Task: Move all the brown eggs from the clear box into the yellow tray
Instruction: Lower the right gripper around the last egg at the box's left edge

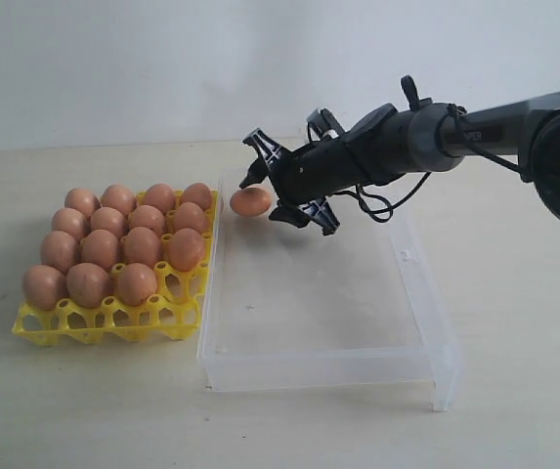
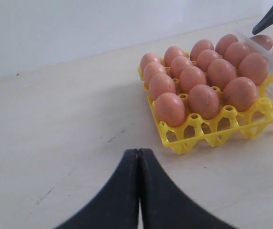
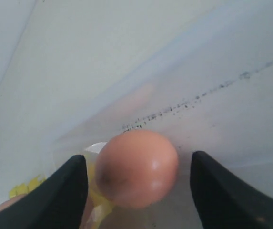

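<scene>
Right end effector [image 3: 137, 160]: open wide, one finger either side of the last smooth orange-brown oval egg [image 1: 250, 201], with a gap showing on both sides. Nothing is gripped.

That egg sits in the far corner of the shallow transparent plastic box [image 1: 328, 369], close to the wall facing the bright yellow plastic egg tray [image 1: 113, 319]. Fifteen matching eggs fill the tray. One cup [image 1: 176, 289] at the near corner beside the box looks free.

Left end effector [image 2: 138, 151]: closed on nothing, over bare bench [image 1: 64, 410] near the tray.

Your risks, as I judge them:
- The egg is round and loose. An off-centre close could squirt it along the box floor.
- The box wall is close. A finger may catch it and drag the box.
- Squeeze too hard and the shell cracks.
- Lift too low and the egg clips the box wall.
- The free cup has neighbours. Come down crooked and you knock them.
</scene>
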Robot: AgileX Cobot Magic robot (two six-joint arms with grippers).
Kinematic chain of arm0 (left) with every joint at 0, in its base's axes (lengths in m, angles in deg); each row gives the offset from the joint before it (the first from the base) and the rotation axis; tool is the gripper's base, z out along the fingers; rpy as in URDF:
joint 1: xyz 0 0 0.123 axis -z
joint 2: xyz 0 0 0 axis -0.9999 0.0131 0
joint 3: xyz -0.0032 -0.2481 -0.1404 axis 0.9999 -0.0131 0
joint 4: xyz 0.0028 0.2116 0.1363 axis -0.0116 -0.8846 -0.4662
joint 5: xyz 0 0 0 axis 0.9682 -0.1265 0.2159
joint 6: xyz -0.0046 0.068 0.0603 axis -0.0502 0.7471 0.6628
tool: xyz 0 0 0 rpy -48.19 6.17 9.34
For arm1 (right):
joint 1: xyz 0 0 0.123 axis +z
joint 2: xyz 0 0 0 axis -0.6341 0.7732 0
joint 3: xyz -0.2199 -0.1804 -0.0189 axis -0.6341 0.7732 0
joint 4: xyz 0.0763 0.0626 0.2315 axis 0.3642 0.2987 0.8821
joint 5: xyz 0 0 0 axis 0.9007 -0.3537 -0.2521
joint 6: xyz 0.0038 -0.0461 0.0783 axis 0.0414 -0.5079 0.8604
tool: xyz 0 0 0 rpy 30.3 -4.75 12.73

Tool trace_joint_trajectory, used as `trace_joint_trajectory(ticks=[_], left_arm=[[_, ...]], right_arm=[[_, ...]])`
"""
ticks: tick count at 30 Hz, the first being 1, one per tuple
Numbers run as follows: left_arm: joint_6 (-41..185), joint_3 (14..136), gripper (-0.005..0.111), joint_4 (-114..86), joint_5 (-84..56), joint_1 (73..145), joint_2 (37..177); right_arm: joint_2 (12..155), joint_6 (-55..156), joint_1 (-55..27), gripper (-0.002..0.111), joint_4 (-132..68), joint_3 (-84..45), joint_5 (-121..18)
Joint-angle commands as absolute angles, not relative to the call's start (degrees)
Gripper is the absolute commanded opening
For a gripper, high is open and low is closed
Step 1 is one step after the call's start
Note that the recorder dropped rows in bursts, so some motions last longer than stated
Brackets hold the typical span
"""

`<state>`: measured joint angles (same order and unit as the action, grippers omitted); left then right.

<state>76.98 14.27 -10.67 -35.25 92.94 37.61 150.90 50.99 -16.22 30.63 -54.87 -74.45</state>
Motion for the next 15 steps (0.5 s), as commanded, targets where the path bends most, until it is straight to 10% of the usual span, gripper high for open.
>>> trace_joint_trajectory(ticks=[1, 15], left_arm=[[77.0, 14.5, 0.0, -10.6, -34.9, 93.2, 37.3], [77.0, 14.5, 0.0, -10.6, -34.9, 93.2, 37.3]], right_arm=[[151.4, 51.0, -15.3, 0.059, 31.3, -55.1, -73.7], [154.3, 51.0, -15.0, 0.059, 32.1, -58.2, -72.8]])
